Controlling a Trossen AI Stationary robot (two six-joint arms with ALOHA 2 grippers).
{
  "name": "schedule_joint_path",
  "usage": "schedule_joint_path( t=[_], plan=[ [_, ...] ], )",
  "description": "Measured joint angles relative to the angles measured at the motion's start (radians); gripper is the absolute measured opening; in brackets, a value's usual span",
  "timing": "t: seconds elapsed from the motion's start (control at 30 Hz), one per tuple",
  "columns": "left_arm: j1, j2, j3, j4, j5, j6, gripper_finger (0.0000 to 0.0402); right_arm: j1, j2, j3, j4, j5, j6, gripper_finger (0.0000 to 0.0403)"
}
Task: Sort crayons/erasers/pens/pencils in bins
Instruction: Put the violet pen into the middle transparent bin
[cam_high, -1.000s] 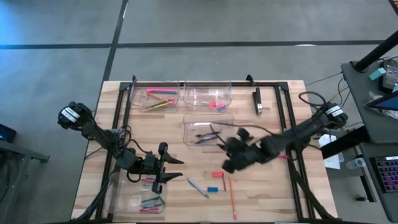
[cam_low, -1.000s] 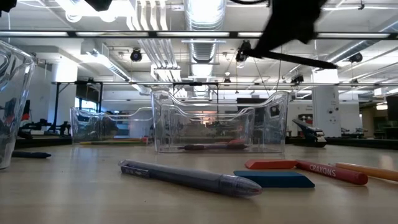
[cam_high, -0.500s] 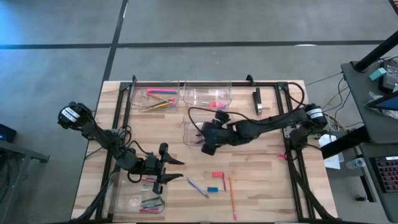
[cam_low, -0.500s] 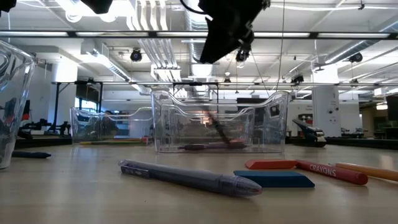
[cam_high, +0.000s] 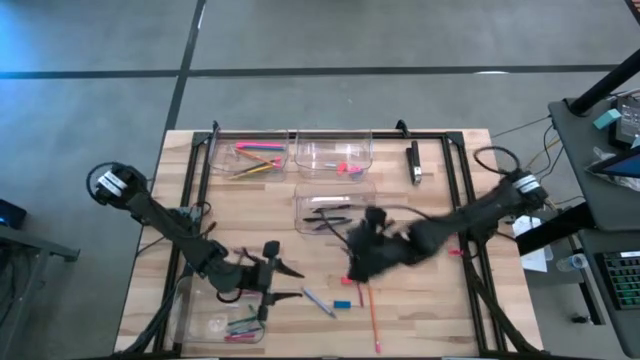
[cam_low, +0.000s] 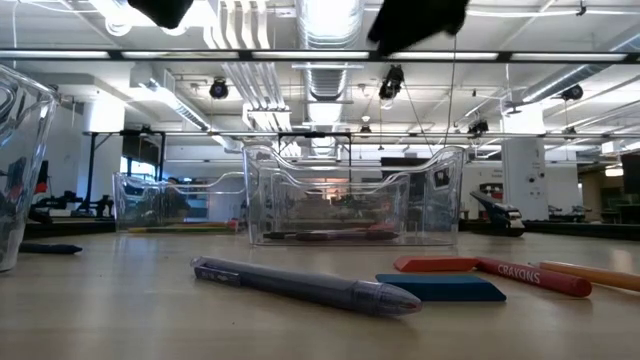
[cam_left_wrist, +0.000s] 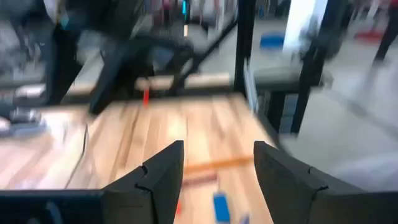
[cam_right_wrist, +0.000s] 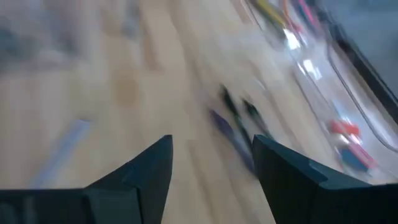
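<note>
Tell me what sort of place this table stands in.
Probably a robotics lab or workshop in an industrial hall. The low view shows exposed ceiling ducts and strip lights over an open floor; the high view shows bare concrete floor and a cluttered equipment desk beside the wooden table.

The right pincer (cam_high: 362, 262) is smeared by motion in the high view; its fingers cannot be resolved there. In the low view, both arms are cut off by the top edge. The bin (cam_low: 18, 170) at 9 o'clock is cropped by the left edge. The contents of the bin (cam_high: 222, 318) at 7 o'clock look like coloured pens or markers.
</note>
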Motion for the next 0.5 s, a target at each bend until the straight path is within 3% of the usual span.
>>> schedule_joint_path(
  t=[0.13, 0.27, 0.5],
  plan=[
    [0.004, 0.031, 0.127, -0.238, -0.001, -0.072, 0.018, 0.158, -0.07, -0.082, 0.164, 0.091, 0.002, 0.0207],
    [0.007, 0.117, 0.228, -0.266, 0.01, -0.012, 0.018, 0.3, -0.1, -0.152, 0.263, 0.198, 0.006, 0.0206],
    [0.026, 0.339, 0.445, -0.441, 0.21, 0.034, 0.018, 0.491, -0.101, -0.279, 0.544, 0.34, -0.001, 0.0205]
  ],
)
